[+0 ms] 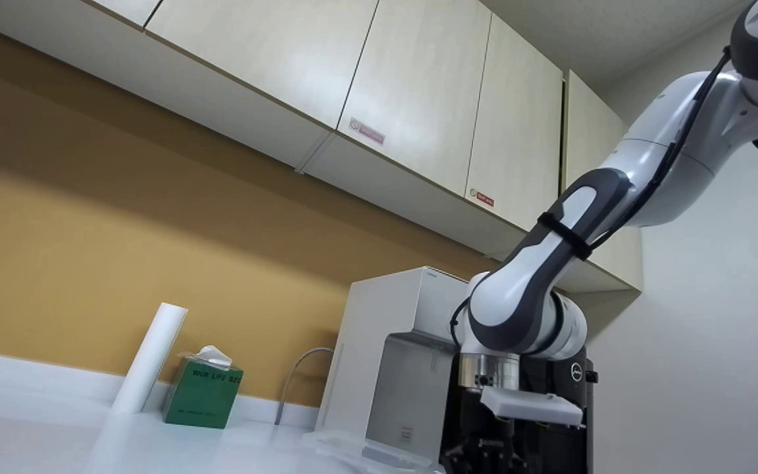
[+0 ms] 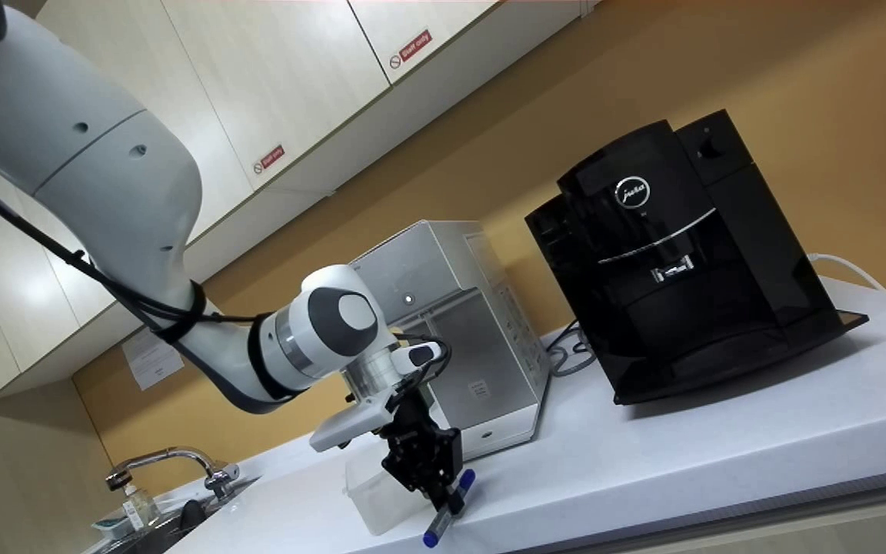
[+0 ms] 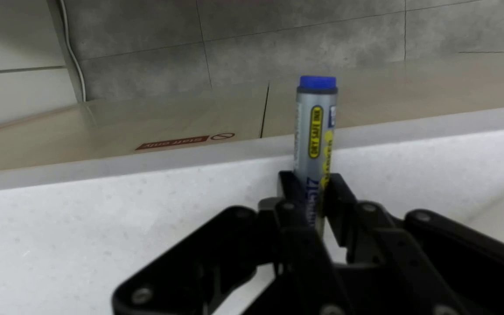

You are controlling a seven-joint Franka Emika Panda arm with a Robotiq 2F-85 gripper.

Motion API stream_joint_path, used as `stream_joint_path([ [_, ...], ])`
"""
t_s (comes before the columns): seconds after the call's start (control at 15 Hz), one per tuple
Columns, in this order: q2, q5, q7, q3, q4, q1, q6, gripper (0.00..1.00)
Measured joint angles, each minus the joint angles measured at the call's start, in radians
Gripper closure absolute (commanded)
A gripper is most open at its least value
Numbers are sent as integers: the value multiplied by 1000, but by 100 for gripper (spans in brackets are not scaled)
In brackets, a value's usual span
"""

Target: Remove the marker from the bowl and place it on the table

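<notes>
The marker (image 3: 313, 144), grey with blue ends, is gripped between the two fingers of my gripper (image 3: 309, 192) in the wrist view. In an exterior view the marker (image 2: 438, 526) lies across the tips of my gripper (image 2: 447, 502), near the table's front edge. I cannot tell whether it touches the table (image 2: 604, 462). The bowl, a clear plastic container (image 2: 381, 500), stands on the table beside the gripper; it also shows in an exterior view (image 1: 372, 451). In that view my gripper (image 1: 484, 461) is cut off at the bottom and the marker is out of view.
A grey dispenser (image 2: 481, 362) stands behind the gripper. A black coffee machine (image 2: 689, 269) stands along the table. A sink tap (image 2: 174, 454) is at the far end. A green tissue box (image 1: 202, 393) and a white roll (image 1: 150, 359) stand by the wall.
</notes>
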Motion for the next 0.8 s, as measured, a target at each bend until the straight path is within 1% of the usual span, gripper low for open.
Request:
stream_joint_path([
  [0.07, 1, 0, 0, 0, 0, 1, 4, 53],
  [0.13, 3, 0, 0, 0, 1, 1, 6, 50],
  [0.2, 4, 0, 1, 0, 2, 1, 7, 49],
  [0.27, 5, 1, 1, 0, 4, 1, 7, 44],
  [0.47, 7, 1, 2, 0, 8, 1, 7, 21],
  [0.67, 6, 1, 3, -1, 20, 1, 11, 2],
  [0.8, 1, 0, 8, -2, 27, 1, 23, 0],
])
